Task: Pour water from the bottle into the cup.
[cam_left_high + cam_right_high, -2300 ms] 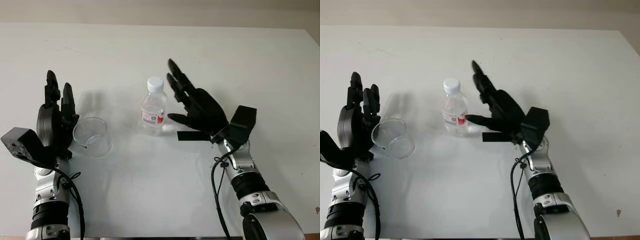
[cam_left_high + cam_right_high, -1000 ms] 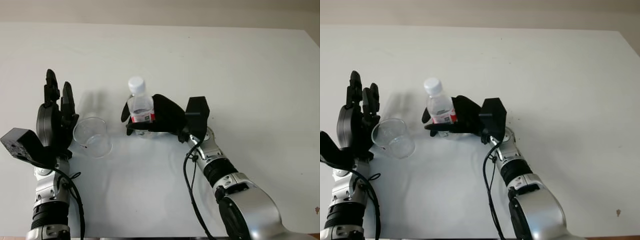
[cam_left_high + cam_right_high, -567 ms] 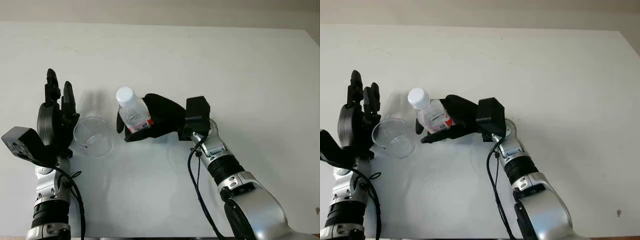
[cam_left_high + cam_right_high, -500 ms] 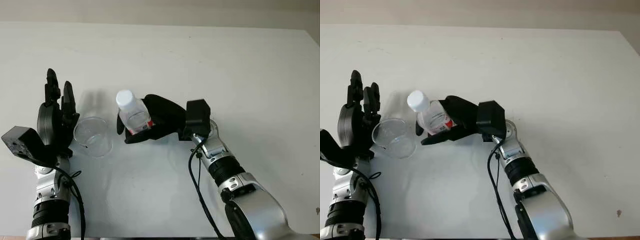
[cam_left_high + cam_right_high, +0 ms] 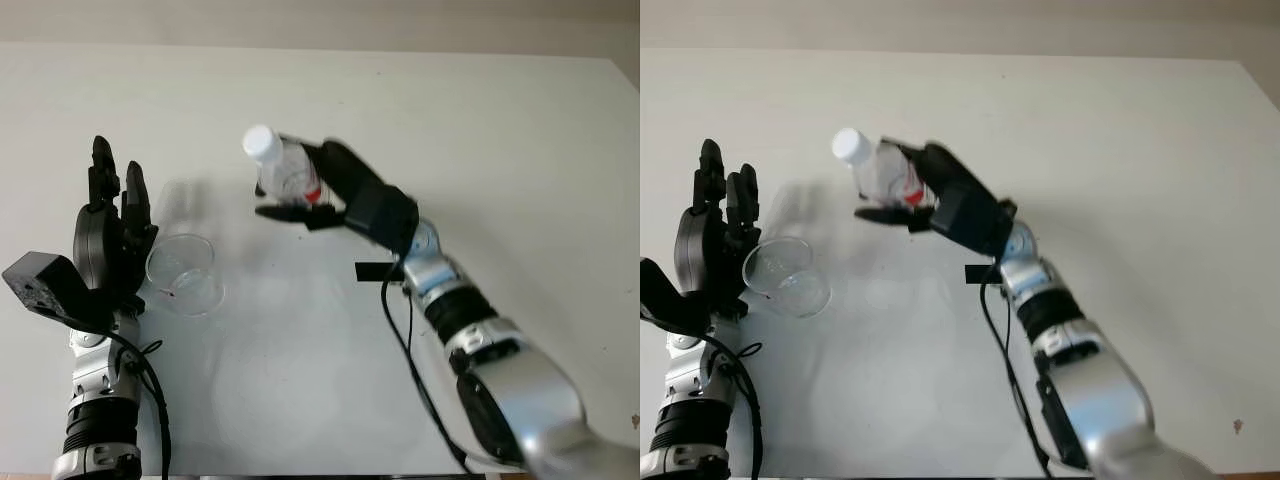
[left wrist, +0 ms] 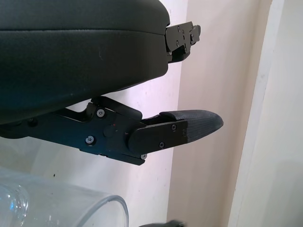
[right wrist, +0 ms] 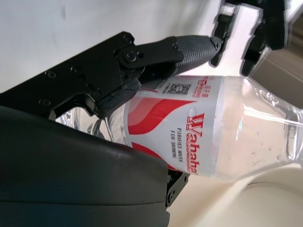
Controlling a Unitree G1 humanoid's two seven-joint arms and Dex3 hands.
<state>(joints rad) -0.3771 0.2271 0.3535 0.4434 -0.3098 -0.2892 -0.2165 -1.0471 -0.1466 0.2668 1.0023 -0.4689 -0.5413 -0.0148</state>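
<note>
Overhead from the head camera's left eye, right hand (image 5: 318, 200) clamped round a small water bottle (image 5: 285, 175), raised off the white table (image 5: 520, 130) and tilted with its white cap (image 5: 259, 141) toward ten o'clock; capped still, red-and-white label turned toward the palm; clear cup (image 5: 184, 273) standing upright on the table at about eight o'clock from the bottle, well apart from it; left hand (image 5: 108, 240) open, upright just beside the cup at its nine o'clock side, whether touching it not clear; a small black strip (image 5: 378, 271) lying on the table under the right forearm. From the right eye, same layout: bottle (image 5: 884, 172) aloft in the right hand (image 5: 915, 200), cup (image 5: 786, 274) at the lower left of it, left hand (image 5: 712, 240) at the cup's nine o'clock. At the left wrist, black shell and one finger (image 6: 184, 127) of the open left hand held above the cup's clear rim (image 6: 109, 203), not closed on it. At the right wrist, fingers (image 7: 189, 47) wrapped over the bottle's label (image 7: 184, 127), palm pressed on the opposite side, clear shoulder of the bottle reaching out past the fingers.
</note>
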